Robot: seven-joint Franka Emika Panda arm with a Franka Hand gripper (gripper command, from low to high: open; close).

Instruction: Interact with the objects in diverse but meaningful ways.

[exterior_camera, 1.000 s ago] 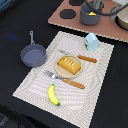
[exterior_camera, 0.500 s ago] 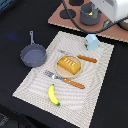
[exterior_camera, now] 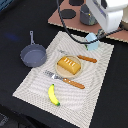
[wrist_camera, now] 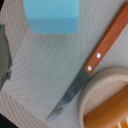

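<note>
**Arm parked over the milk carton, nothing grabbed yet as far as can be seen**

A striped placemat (exterior_camera: 95, 107) is laid out across the middle of the exterior view on the dark counter (exterior_camera: 15, 27). On it, centre frame, the bread loaf (exterior_camera: 69, 65) is seated on a round wooden plate (exterior_camera: 57, 71), with a knife (exterior_camera: 81, 58) placed just above-right of the plate and a fork (exterior_camera: 65, 80) just below it. The banana (exterior_camera: 52, 95) is found lower down on the mat, lower centre of frame. The frying pan (exterior_camera: 33, 54) is parked at the left, off the mat's edge, handle pointing up. A grey pot (exterior_camera: 87, 15) can be made out at the top, on a brownish board (exterior_camera: 62, 20).

The milk carton (exterior_camera: 92, 41) is spotted at the upper right of the mat, right under the white arm. In the wrist view the carton (wrist_camera: 52, 16) is seen at the top, the knife (wrist_camera: 90, 67) runs diagonally beside it, and the plate rim (wrist_camera: 92, 97) with the loaf (wrist_camera: 107, 117) is tucked in the lower right.

The pincer itself is spread open. Nothing looks lifted or held.

Progress-wise: it's judged early. Everything sits neatly arranged, nothing is in the pan, something yellow is in the pot. The carton seems to be the target in hand; the grasp and everything after it looks left to do.
</note>
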